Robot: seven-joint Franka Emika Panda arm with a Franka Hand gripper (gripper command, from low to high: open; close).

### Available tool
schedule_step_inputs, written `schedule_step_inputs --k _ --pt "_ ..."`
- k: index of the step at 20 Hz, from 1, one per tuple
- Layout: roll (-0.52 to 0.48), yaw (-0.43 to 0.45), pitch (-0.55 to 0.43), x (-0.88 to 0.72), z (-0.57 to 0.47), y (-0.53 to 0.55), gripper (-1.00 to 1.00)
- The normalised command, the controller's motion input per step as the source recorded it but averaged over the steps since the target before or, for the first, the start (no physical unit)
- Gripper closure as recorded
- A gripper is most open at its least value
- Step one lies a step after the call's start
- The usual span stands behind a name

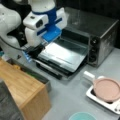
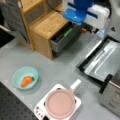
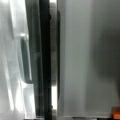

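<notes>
The Franka arm bends down from a front view's top left, its white and blue wrist upright over the near left corner of the toaster oven door. The pincer sits low at that corner, just beside the door's edge; whether it is released or clenched cannot be told. The door lies folded flat open in front of the toaster oven, its glass facing up, on the grey tabletop. The wrist view looks straight down on the door's dark edge and the pale tabletop beside it. Near the door stands a pink pan on a white cooktop. A teal bowl holds a carrot. A wooden cabinet with an open drawer stands just beside the arm.
</notes>
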Motion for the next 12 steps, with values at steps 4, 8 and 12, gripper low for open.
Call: schedule_step_inputs --k 4,8,12 --pt "0.01 0.125 0.111 0.09 0.01 0.02 -1.0" --pt "-0.004 0.044 0.125 0.27 0.03 -0.02 -1.0" --pt "-0.029 0.054 0.103 0.45 0.05 -0.19 -1.0"
